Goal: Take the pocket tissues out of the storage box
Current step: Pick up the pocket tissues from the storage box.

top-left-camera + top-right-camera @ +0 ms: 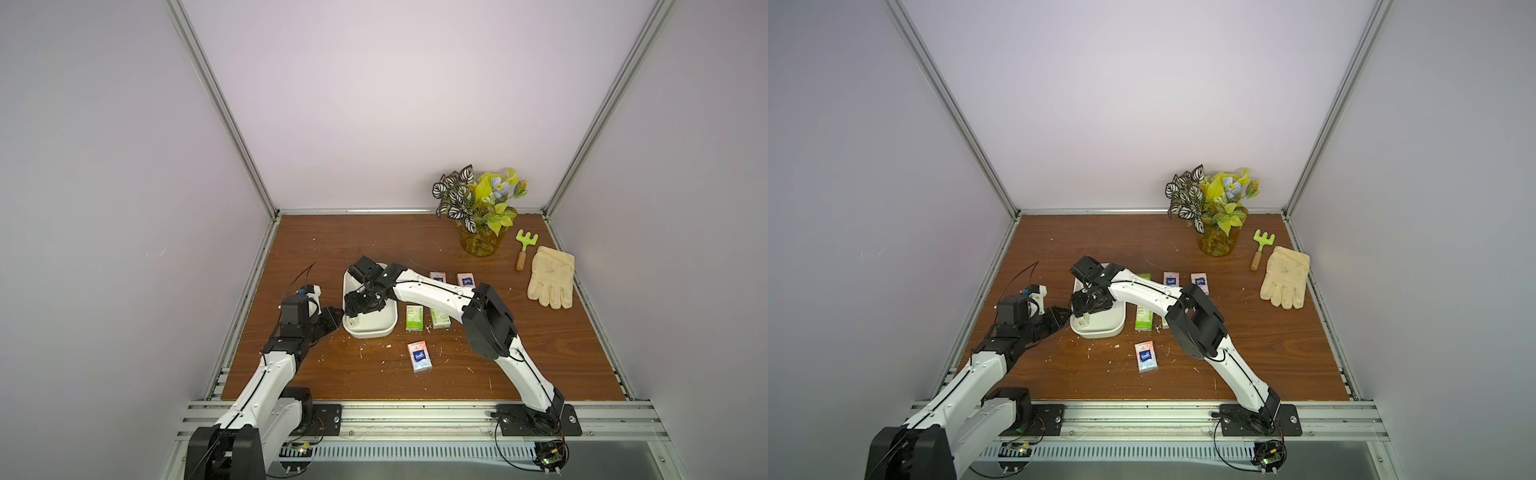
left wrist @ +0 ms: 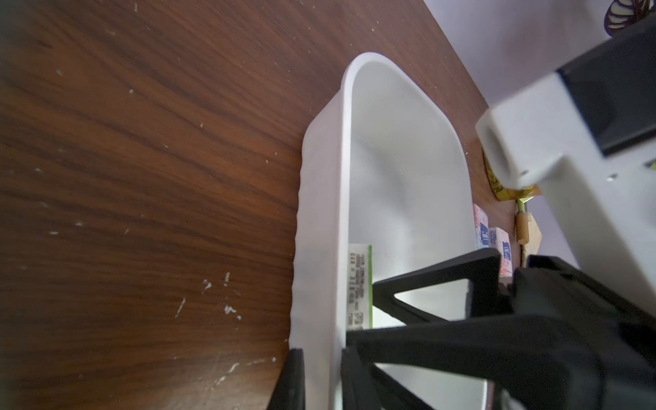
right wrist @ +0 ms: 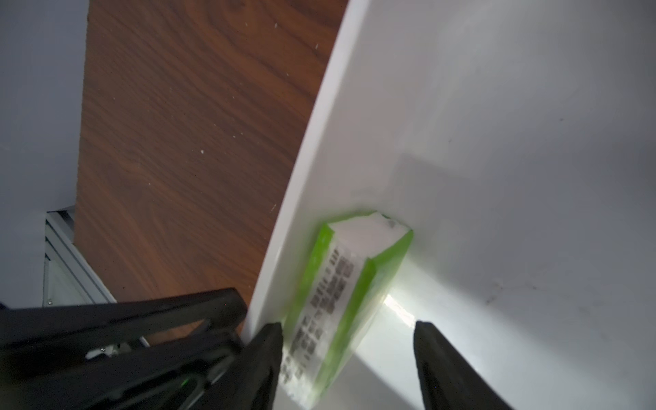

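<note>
Green packet (image 3: 340, 284) sits between right end effector (image 3: 346, 328) fingers.

Your count: four green packets (image 1: 414, 318) (one between the jaws of the right gripper (image 3: 346, 326)), three pink packets (image 1: 419, 357), one storage box (image 1: 386, 328), one vase (image 1: 480, 245), one rake (image 1: 524, 245), one glove (image 1: 550, 276).

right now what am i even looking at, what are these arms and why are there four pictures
Two robot arms stand at a wooden table, each ending in a two-finger gripper. Two pictures look down from above; the other two come from cameras on the wrists. The left gripper pinches the wall of the white storage box. The right gripper reaches inside the box, jaws open around a green tissue packet, not yet gripping it. More packets lie on the table beside the box: green packets and pink-and-blue packets. A plant vase, a small rake and a glove sit farther back.
</note>
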`<action>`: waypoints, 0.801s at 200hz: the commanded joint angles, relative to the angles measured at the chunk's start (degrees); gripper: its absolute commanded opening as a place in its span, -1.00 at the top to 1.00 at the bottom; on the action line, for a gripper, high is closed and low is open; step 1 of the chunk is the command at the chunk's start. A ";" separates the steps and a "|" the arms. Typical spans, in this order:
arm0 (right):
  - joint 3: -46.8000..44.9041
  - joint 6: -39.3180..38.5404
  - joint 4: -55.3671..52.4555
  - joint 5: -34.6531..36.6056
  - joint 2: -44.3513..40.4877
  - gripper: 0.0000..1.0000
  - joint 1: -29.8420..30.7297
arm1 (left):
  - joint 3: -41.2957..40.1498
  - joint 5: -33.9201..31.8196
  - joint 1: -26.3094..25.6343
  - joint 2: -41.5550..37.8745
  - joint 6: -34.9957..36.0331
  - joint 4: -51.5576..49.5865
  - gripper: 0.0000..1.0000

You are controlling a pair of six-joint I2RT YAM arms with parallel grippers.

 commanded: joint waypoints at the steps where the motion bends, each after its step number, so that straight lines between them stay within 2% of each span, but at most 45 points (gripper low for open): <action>1: 2.62 0.04 -0.29 -2.27 -0.23 -0.30 0.40 | 0.44 0.55 0.52 0.65 1.41 -0.64 0.74; 83: 4.00 -1.26 -6.79 6.32 -0.52 -0.22 0.31 | 0.38 0.57 0.56 1.47 1.68 -0.19 0.76; 160: -2.98 -1.79 -10.19 14.47 -8.04 -0.20 -1.37 | 0.46 0.51 0.60 1.65 1.92 -0.11 0.76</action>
